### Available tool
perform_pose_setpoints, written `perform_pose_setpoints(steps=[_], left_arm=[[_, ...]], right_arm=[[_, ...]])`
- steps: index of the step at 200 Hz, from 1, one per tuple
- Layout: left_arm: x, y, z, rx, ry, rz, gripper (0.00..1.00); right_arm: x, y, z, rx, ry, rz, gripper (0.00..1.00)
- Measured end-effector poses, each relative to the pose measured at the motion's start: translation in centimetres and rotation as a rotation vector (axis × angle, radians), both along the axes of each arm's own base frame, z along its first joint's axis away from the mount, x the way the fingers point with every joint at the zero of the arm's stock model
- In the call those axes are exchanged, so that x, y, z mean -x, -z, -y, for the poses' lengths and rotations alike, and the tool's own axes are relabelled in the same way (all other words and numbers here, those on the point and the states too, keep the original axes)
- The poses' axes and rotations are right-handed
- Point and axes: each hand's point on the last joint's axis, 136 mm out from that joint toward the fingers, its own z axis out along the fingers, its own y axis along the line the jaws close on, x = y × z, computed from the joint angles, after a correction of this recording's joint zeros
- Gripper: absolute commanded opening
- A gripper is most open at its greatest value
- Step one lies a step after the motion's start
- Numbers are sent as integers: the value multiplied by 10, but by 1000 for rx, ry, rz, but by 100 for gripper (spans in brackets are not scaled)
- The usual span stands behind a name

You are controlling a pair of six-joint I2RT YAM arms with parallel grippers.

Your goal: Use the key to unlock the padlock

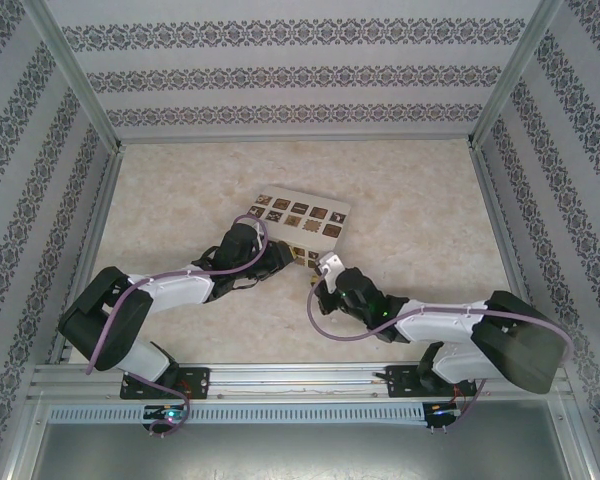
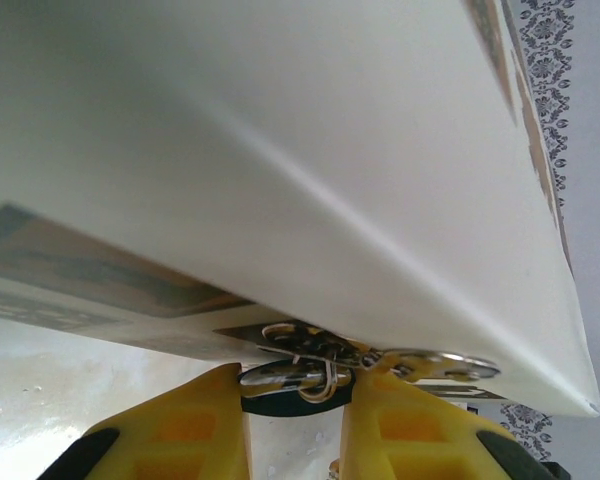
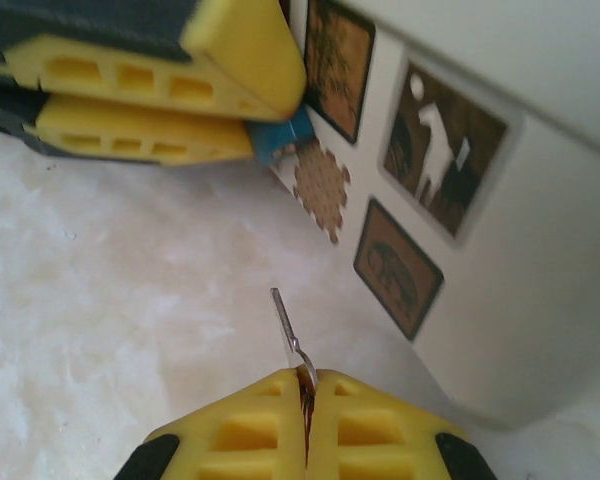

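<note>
At the box [image 3: 540,250] front: padlock [image 3: 280,142], tiny, blue; likely light, rigid, slick; best held by body, where left claw [image 2: 295,390] grasps it. Also: key [image 3: 284,320], thin, probably bendable, clenched in right claw [image 3: 306,385].

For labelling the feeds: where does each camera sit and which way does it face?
Top external: above and behind the left arm and right arm, looking down on table and box.
Left wrist: on the left gripper, against the box; its fingers clamp the padlock.
Right wrist: on the right gripper, facing the box; its fingers pinch the key.
Shared: both wrist views show the padlock.
</note>
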Motion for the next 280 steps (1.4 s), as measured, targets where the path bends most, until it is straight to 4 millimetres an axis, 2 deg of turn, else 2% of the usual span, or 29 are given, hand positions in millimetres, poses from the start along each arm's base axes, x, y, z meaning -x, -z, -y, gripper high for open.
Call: perform_pose_setpoints(steps=[41, 140, 280], left_arm=[[1, 2, -1, -5, -3, -13, 22], [2, 3, -1, -8, -3, -22, 22], [0, -1, 1, 0, 1, -15, 22]], right_arm=[[-13, -12, -11, 10, -10, 65, 0], [-20, 1, -18, 60, -19, 75, 0], [-32, 1, -23, 42, 20, 109, 0]])
